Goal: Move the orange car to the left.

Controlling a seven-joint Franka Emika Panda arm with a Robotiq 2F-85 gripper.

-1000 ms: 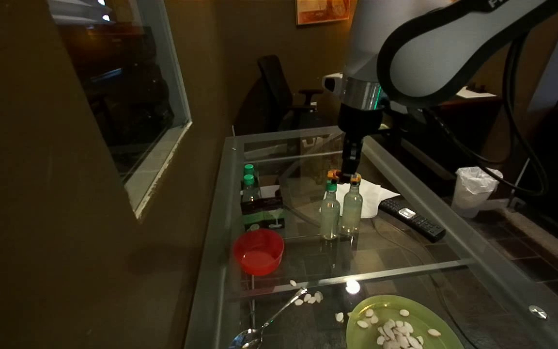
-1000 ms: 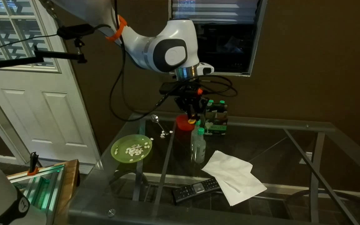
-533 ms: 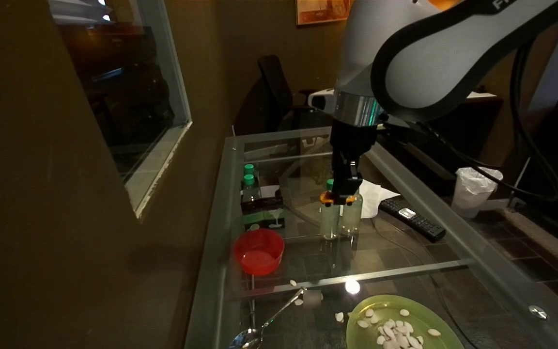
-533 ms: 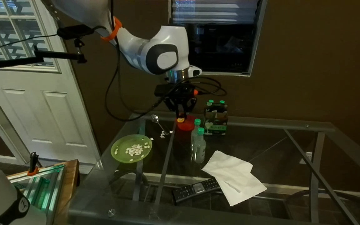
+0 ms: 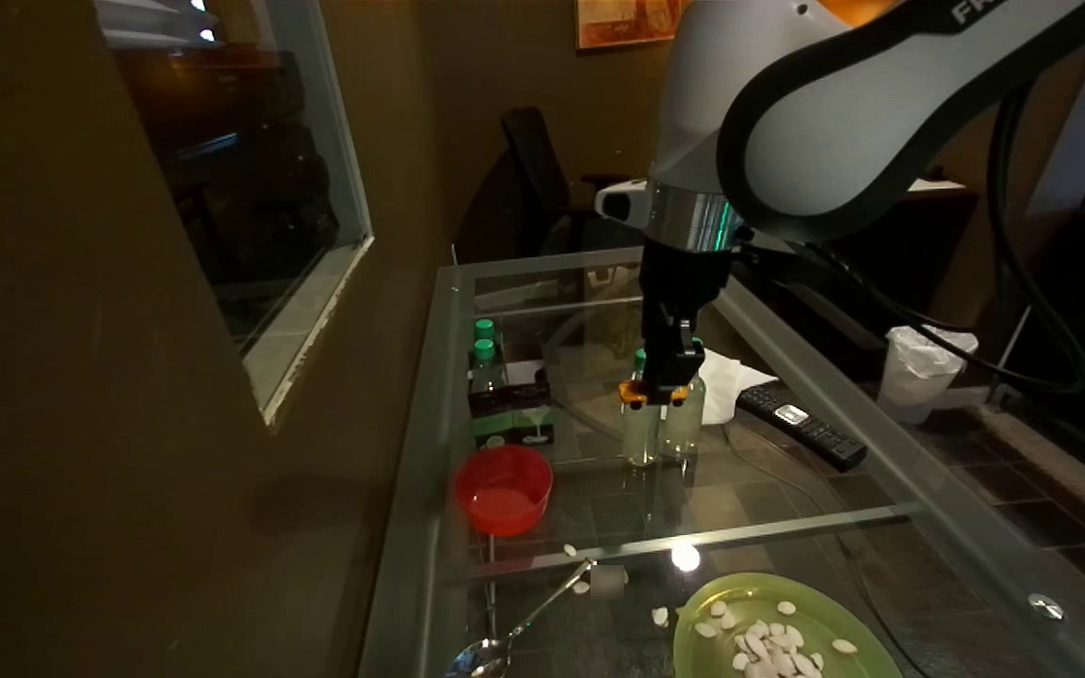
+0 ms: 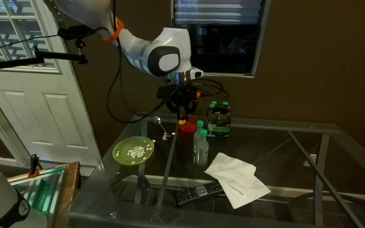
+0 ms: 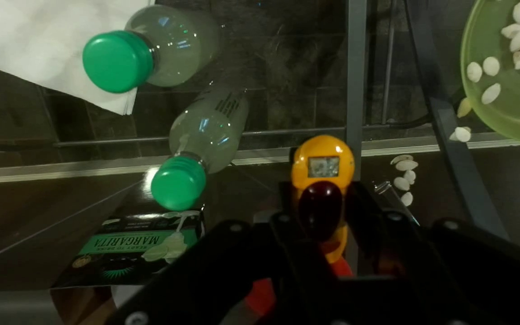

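- Clasping the orange car, your fingers pinch it from both sides in the wrist view.
- You have it aloft over the desk.
- In an exterior view, it partly covers two green-capped bottles.
- In an exterior view, you see it before the red bowl.
- Well apart sits the green plate.
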